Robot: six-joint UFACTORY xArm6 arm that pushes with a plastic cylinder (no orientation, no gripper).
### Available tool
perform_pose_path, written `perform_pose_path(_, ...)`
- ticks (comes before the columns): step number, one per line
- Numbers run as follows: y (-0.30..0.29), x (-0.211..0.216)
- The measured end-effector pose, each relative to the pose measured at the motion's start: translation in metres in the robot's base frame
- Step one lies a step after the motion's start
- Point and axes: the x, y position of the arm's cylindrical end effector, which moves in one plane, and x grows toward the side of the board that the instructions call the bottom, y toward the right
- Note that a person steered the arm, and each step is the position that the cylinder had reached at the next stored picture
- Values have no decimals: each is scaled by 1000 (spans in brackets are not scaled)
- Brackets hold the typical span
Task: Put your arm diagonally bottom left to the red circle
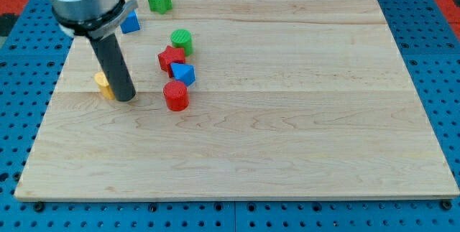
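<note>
The red circle [175, 95] is a short red cylinder left of the board's middle. My tip [126, 98] rests on the board to the circle's left, at about the same height in the view, a clear gap away. A yellow block [103, 84] sits right against the rod's left side, partly hidden by it. A blue triangle [183, 73] touches the red circle's upper right. A red star [171, 58] lies just above that.
A green cylinder [182, 41] sits above the red star. A green star [159, 0] is near the board's top edge. A blue block [131, 22] shows beside the arm's body at the upper left. The wooden board [302, 117] lies on a blue pegboard.
</note>
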Motion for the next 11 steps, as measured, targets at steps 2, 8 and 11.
perform_pose_path(2,-40,-33)
perform_pose_path(8,50,64)
perform_pose_path(11,50,65)
